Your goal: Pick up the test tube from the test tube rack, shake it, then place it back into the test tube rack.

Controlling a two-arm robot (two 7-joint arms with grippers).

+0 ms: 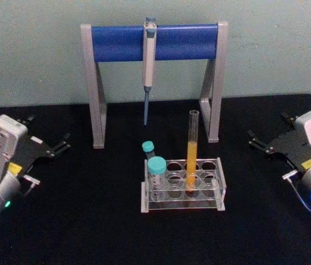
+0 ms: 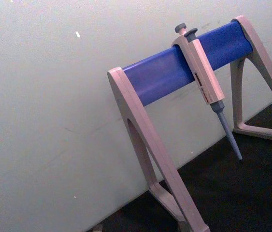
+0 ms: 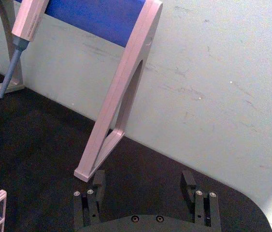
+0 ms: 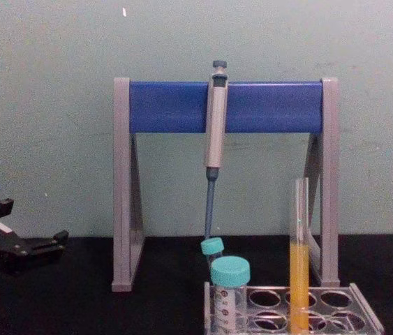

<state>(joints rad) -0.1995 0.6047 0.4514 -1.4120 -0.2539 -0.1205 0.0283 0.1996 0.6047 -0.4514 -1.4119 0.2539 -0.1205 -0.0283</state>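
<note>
The tall clear half-orange glass test tube [image 1: 193, 138] is standing in the low clear plastic rack [image 1: 220, 179], well left of the empty, wide-spread right gripper [image 1: 267, 128]. The left gripper [image 1: 47, 131] is idling, equally spread. Pick-up is pending, probably calling for a reach to the upper glass.

1. The table [image 1: 78, 221] had a black top and reached back to a pale wall [image 1: 33, 55].
2. The test tube rack [image 1: 199, 203] stood near its middle.
3. The grey-legged stand [image 1: 98, 105] stood behind the rack, close to the wall.

I see orange-yellow liquid in my clear test tube [image 1: 193, 149], teal caps on 2 vials [image 1: 156, 178], a blue crossbar [image 1: 183, 41] on the grey stand [image 1: 97, 105], a black table [image 1: 78, 221].
</note>
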